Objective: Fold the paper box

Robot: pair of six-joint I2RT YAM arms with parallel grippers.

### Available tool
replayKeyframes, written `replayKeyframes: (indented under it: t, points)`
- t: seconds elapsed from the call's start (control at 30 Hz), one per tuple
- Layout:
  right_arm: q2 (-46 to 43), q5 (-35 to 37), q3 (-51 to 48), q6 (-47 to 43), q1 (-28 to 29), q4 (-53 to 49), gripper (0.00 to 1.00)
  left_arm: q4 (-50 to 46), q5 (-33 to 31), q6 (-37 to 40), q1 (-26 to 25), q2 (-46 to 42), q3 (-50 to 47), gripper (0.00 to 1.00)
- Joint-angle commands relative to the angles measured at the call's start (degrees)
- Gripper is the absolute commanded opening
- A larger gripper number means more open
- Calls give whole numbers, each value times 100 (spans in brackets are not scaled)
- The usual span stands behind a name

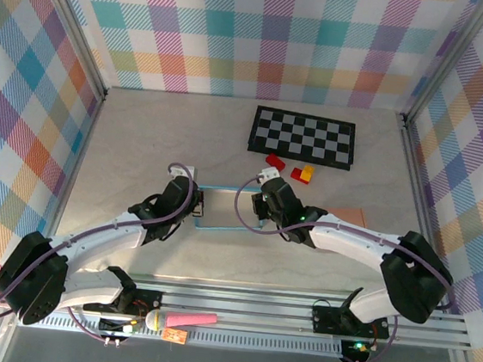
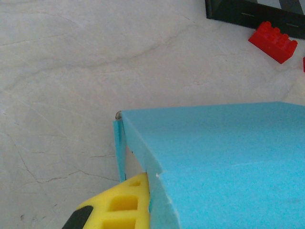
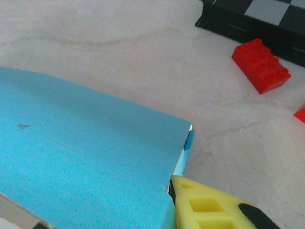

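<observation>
The paper box [image 1: 225,210] is light blue with a pale inside and sits at the middle of the table between my two arms. My left gripper [image 1: 194,204] is at its left end, shut on the left wall. In the left wrist view one yellow finger [image 2: 121,205] presses the outside of the blue wall [image 2: 214,157], and the other finger is hidden behind the panel. My right gripper [image 1: 260,211] is at the box's right end. There a yellow finger [image 3: 205,205] lies against the outside of the blue wall [image 3: 86,152]; its partner is hidden, so I cannot read that gripper's state.
A black-and-white checkerboard [image 1: 303,136] lies behind the box. A red brick [image 1: 274,161] and a red-and-yellow brick [image 1: 305,174] sit just in front of it. A tan card [image 1: 348,215] lies to the right. A pink-handled tool [image 1: 192,319] rests on the front rail.
</observation>
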Motion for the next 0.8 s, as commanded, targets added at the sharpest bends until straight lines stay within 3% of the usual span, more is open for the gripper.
replayKeyframes:
  t: [0.0, 0.33, 0.6, 0.77]
  points:
    - [-152, -655, 199, 203, 111, -557, 30, 155, 20, -136, -156, -106, -199, 0]
    - [-700, -1963, 974, 1139, 81, -2407, 78, 68, -184, -197, -298, 24, -176, 0]
    - [-946, -3128, 1685, 1615, -124, -3624, 85, -210, -221, -96, -315, 42, 66, 0]
    - [-935, -3124, 2259, 1793, -300, -4315, 86, -285, -183, -102, -320, 138, 159, 0]
